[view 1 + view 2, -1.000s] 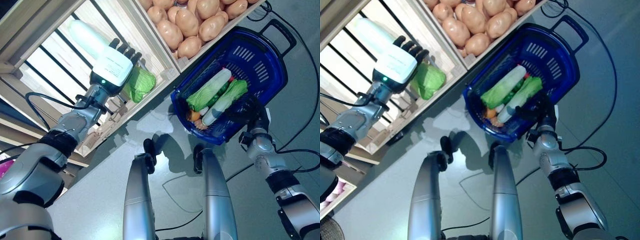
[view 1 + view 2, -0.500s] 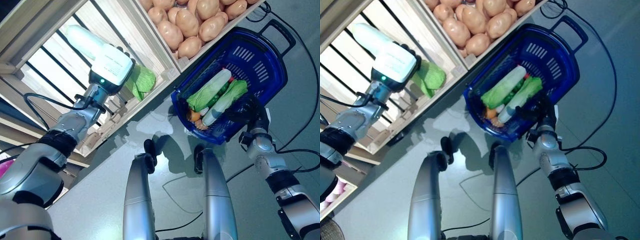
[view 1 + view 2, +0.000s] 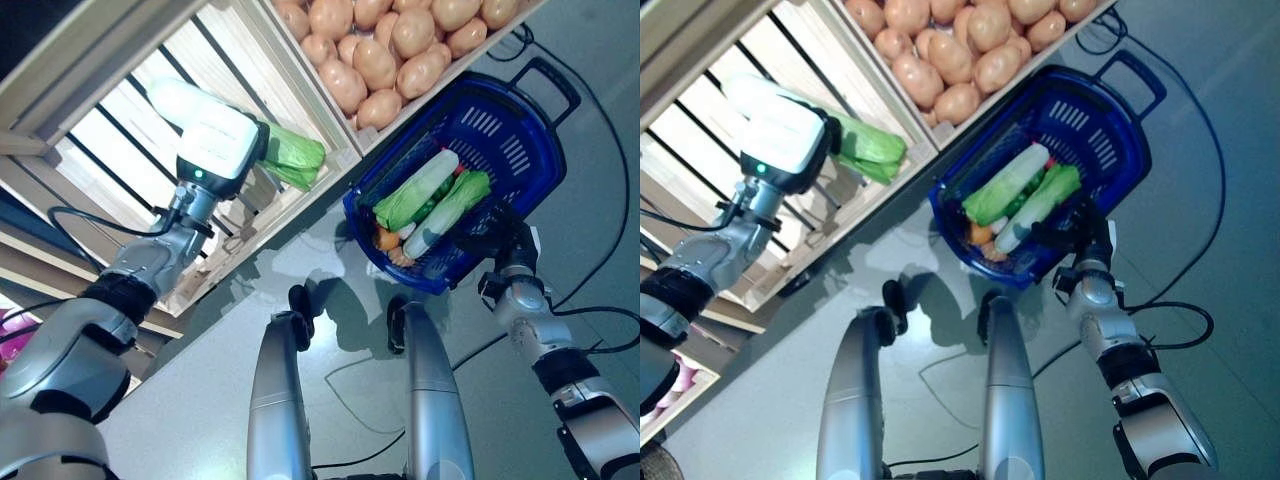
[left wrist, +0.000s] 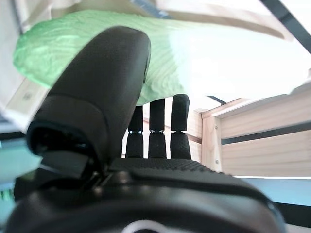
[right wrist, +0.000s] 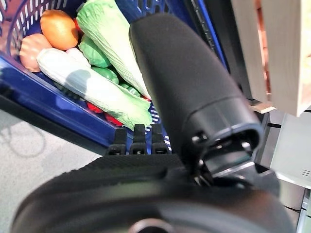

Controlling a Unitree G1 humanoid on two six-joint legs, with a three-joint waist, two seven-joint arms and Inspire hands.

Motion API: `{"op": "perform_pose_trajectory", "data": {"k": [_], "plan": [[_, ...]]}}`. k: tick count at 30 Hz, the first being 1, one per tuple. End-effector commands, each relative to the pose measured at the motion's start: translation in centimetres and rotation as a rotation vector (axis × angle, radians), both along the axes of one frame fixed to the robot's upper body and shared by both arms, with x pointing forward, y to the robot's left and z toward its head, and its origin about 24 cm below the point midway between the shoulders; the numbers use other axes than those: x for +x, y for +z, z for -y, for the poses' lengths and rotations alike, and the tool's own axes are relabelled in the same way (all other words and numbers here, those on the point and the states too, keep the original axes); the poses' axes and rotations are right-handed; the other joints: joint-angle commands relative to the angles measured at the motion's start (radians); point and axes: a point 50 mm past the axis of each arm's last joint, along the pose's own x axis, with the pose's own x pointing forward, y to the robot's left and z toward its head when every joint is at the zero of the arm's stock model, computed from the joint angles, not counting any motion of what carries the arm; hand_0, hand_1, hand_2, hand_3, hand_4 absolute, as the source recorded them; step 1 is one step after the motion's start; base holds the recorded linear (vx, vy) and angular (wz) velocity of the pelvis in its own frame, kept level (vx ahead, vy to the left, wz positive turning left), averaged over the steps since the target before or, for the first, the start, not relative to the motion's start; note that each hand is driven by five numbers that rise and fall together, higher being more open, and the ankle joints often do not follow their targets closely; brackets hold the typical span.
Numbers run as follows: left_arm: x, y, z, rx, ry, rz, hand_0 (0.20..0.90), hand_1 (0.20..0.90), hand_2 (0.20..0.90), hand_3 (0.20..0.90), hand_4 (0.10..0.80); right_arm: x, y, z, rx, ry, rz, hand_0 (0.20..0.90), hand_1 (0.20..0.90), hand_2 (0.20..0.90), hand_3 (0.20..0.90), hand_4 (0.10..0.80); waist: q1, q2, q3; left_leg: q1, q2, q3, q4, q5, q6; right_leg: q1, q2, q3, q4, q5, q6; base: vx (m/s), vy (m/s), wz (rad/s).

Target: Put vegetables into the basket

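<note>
the left hand is up inside the slatted wooden crate, its fingers curled round a napa cabbage with the thumb pressed over the green leaves; the leafy end sticks out past the hand toward the crate's right wall, the pale end shows on the hand's other side. a wooden divider stands between this crate and the next one, which is heaped with potatoes.

on the floor just beside the potato crate's front edge sits the blue basket, its black handle at the far end. inside it lie 2 long leafy vegetables side by side, white at 1 end and green at the other, with a green pepper-like piece between them, an orange round thing and a tan one in the near corner, and something red underneath.

the right hand is at the basket's near rim, fingers spread open over the blue edge and thumb raised above it. the crate's front rail and the divider lie between the cabbage and the basket.
</note>
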Motion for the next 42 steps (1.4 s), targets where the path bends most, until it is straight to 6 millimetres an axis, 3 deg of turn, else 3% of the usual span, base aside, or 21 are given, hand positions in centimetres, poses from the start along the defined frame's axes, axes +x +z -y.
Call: {"op": "perform_pose_trajectory", "data": {"k": [1,7,15,19,25,32,36,42], "plan": [[-1.6,5.6,-0.1,-0.308,-0.163,0.283,0.3,0.3,0.3,0.3,0.4,-0.2,3.4,0.1,-0.005,-0.06,0.188,0.9,0.9,0.9,0.9,0.8,0.018,-0.025,-0.002,0.21,-0.008,0.04,-0.127,-0.067,-0.013,0.193,-0.021,-0.04,-0.259,0.174,-0.004,0.053,-0.036,0.04],[-3.0,3.0,0.7,-0.563,-0.293,0.154,0.3,0.3,0.3,0.3,0.4,-1.8,0.5,0.2,0.02,-0.075,0.122,0.9,0.9,0.9,0.9,0.8,0.043,-0.032,-0.048,0.337,-0.043,0.017,-0.27,-0.015,-0.009,0.335,-0.019,-0.061,-0.421,0.212,-0.001,0.088,-0.048,0.13],[-5.1,-1.2,2.5,-1.003,-0.471,-0.043,0.3,0.3,0.3,0.3,0.4,-4.1,-2.7,0.0,0.024,-0.081,0.049,0.9,0.9,0.9,0.9,0.8,0.084,-0.041,-0.137,0.524,-0.097,-0.024,-0.543,0.08,-0.002,0.538,-0.037,-0.128,-0.704,0.299,0.031,0.097,-0.02,0.06],[-6.1,-2.6,3.5,-1.147,-0.542,-0.105,0.3,0.3,0.3,0.3,0.4,-5.2,-3.9,0.5,0.039,-0.102,0.02,0.9,0.9,0.9,0.9,0.8,0.099,-0.037,-0.171,0.616,-0.104,-0.03,-0.668,0.119,-0.003,0.64,-0.036,-0.162,-0.822,0.334,0.043,0.118,0.003,0.05],[-6.4,-3.0,3.7,-1.345,-0.609,-0.179,0.3,0.3,0.3,0.3,0.4,-5.4,-4.3,0.6,0.039,-0.095,0.01,0.9,0.9,0.9,0.9,0.8,0.112,-0.039,-0.203,0.685,-0.106,-0.026,-0.739,0.136,-0.004,0.722,-0.034,-0.191,-0.905,0.362,0.051,0.083,0.002,0.08],[-7.1,-4.0,3.4,-1.369,-0.588,-0.234,0.3,0.3,0.3,0.3,0.4,-6.8,-5.5,1.0,0.041,-0.074,-0.017,0.9,0.9,0.9,0.9,0.8,0.121,-0.047,-0.237,0.754,-0.101,-0.016,-0.781,0.132,-0.003,0.8,-0.032,-0.201,-0.965,0.37,0.057,0.081,0.008,0.01],[-6.8,-5.2,3.3,-1.254,-0.459,-0.297,0.3,0.3,0.3,0.3,0.4,-7.1,-5.9,1.0,0.039,-0.069,-0.034,0.9,0.9,0.9,0.9,0.8,0.116,-0.049,-0.244,0.773,-0.099,-0.009,-0.796,0.132,-0.003,0.814,-0.031,-0.194,-0.988,0.382,0.064,0.054,0.008,0.01],[-6.0,-4.6,2.3,-1.274,-0.437,-0.314,0.3,0.3,0.3,0.3,0.4,-6.7,-5.3,1.6,0.043,-0.067,-0.018,0.9,0.9,0.9,0.9,0.8,0.109,-0.046,-0.217,0.763,-0.095,-0.002,-0.794,0.132,-0.002,0.797,-0.029,-0.176,-0.984,0.384,0.065,-0.025,0.001,-0.03]]}}
